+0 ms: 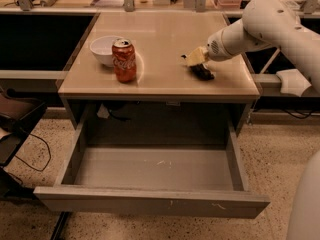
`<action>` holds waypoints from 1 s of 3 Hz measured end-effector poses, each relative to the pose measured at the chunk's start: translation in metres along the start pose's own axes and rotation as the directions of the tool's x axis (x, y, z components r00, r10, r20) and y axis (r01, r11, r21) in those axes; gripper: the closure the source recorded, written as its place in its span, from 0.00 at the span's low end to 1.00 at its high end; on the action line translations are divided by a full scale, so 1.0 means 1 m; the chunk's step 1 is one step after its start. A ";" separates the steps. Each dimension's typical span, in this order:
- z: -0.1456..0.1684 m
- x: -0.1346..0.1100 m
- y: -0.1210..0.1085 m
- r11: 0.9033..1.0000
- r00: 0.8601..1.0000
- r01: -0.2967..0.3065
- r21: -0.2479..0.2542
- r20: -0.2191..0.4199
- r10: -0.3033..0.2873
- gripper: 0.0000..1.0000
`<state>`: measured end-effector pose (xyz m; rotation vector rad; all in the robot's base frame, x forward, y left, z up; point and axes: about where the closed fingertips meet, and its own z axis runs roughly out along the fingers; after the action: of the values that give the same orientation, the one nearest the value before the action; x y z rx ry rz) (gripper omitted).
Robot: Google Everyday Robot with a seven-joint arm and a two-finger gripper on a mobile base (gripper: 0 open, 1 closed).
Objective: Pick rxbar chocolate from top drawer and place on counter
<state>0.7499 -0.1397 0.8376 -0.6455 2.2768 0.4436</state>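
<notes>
The rxbar chocolate (202, 72), a small dark shiny bar, lies on the right part of the beige counter (165, 39). My gripper (193, 58) hangs just above and to the left of the bar, at the end of the white arm (260, 26) that reaches in from the right. I cannot tell whether it touches the bar. The top drawer (150, 201) stands pulled wide open below the counter, and its grey inside shows nothing in it.
A red soda can (124, 60) stands on the counter's left part, with a white bowl (103, 49) right behind it. A dark chair (15, 119) and cables are on the floor at the left. Another worktop with clutter runs along the back.
</notes>
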 end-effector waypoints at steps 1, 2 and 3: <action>0.000 0.000 0.000 1.000 1.000 0.000 0.000 0.000 0.000 0.58; 0.000 0.000 0.000 1.000 1.000 0.000 0.000 0.000 0.000 0.35; 0.000 0.000 0.000 1.000 1.000 0.000 0.000 0.000 0.000 0.12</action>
<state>0.7499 -0.1396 0.8375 -0.6456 2.2769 0.4437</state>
